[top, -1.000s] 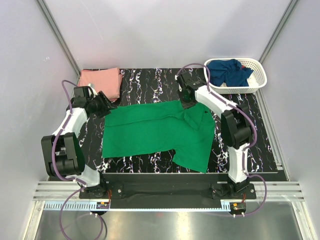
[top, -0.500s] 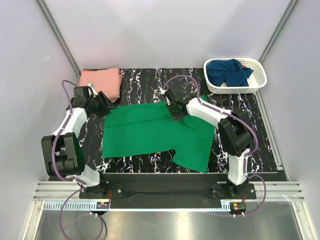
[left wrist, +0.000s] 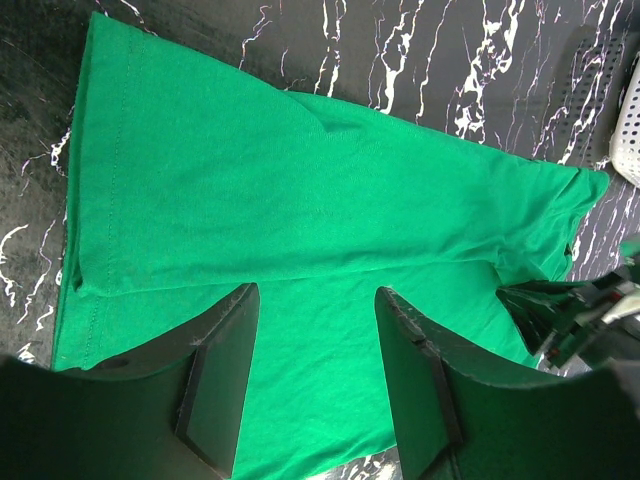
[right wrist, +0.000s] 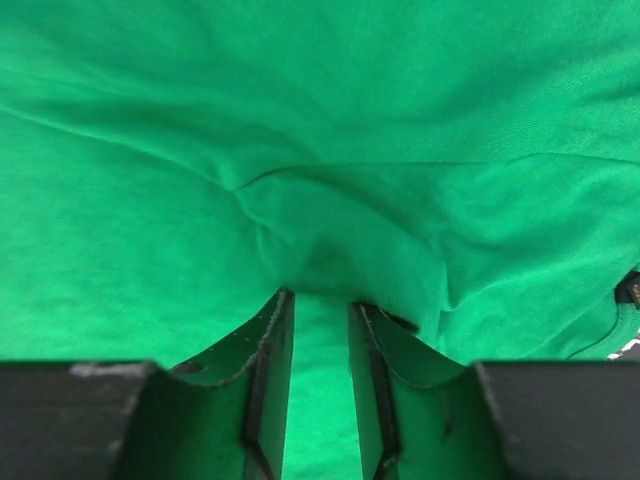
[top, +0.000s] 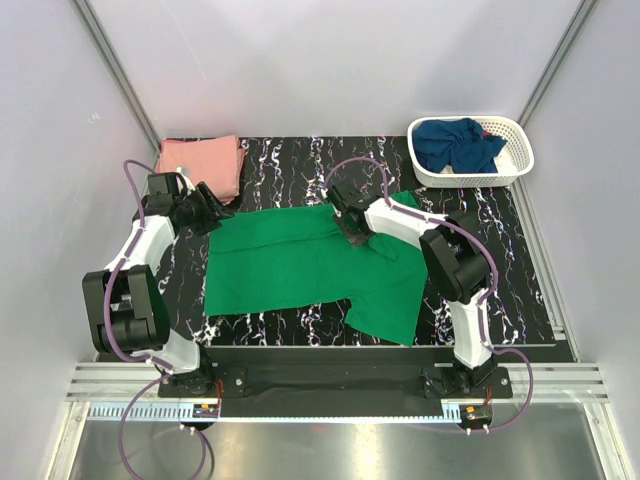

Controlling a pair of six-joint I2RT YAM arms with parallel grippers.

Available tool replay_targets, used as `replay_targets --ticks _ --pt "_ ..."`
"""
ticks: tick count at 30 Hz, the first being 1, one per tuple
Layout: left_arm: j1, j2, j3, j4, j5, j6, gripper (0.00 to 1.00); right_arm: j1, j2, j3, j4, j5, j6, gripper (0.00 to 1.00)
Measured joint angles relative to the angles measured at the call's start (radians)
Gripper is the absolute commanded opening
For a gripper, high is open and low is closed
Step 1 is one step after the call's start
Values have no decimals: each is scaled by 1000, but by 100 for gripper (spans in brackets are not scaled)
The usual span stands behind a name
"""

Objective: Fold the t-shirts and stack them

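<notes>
The bright green t-shirt (top: 290,265) lies spread across the middle of the black marbled table (top: 290,160), with its right part folded over toward the centre. My right gripper (top: 350,225) is low on the shirt's far edge. In the right wrist view my right gripper (right wrist: 320,295) has its narrow jaws part open over a bunched fold of the green cloth (right wrist: 300,120). My left gripper (top: 205,212) is open and empty, and hovers at the shirt's left far corner over the green cloth (left wrist: 300,200). The salmon pink t-shirt (top: 203,160) lies folded at the back left. The navy t-shirt (top: 455,143) is crumpled in the basket.
The white lattice basket (top: 520,160) stands at the back right corner. Grey walls close in on the left, right and back. My right arm reaches across the shirt's right part, and its gripper shows in the left wrist view (left wrist: 580,310).
My right gripper has come down low over the green shirt. The left arm has not moved.
</notes>
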Motion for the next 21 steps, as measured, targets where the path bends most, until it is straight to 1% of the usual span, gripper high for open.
replay_targets --ticks 6,12,20,21 --pt "0 0 0 0 0 4 56 0 16 0 8 42 -22 37" --pt "0 0 0 5 0 4 56 0 16 -2 36 56 -42 35" --pt "0 0 0 11 0 4 56 0 19 -2 48 78 -56 26" --pt "0 0 0 11 0 4 56 0 21 -2 48 80 -58 22"
